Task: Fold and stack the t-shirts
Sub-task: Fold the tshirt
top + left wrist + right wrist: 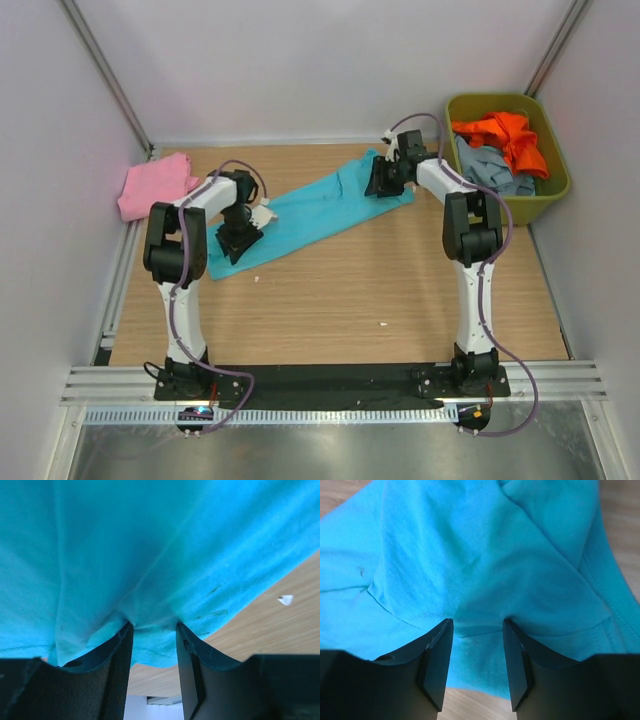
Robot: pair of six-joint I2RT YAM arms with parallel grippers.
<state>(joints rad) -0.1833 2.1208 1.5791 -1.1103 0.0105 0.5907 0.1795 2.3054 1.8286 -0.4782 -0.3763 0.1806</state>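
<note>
A large turquoise t-shirt point(310, 210) lies pulled into a long diagonal strip across the wooden table. My left gripper point(240, 238) is at its near-left end, and my right gripper point(383, 180) is at its far-right end. In the left wrist view the turquoise cloth point(160, 555) lies beneath the gripper's parted fingers. In the right wrist view the cloth point(485, 555) lies beneath the gripper point(477, 620) in the same way. Both sets of fingertips are in plain sight. A pink t-shirt point(155, 185) lies folded at the far left. Orange point(510, 135) and grey-blue point(490, 165) t-shirts sit in the bin.
An olive-green plastic bin point(555, 190) stands at the far right corner. White walls close in the table on three sides. A small white scrap point(383, 323) lies on the wood near the middle, and another scrap point(286, 599) lies beside the shirt's edge.
</note>
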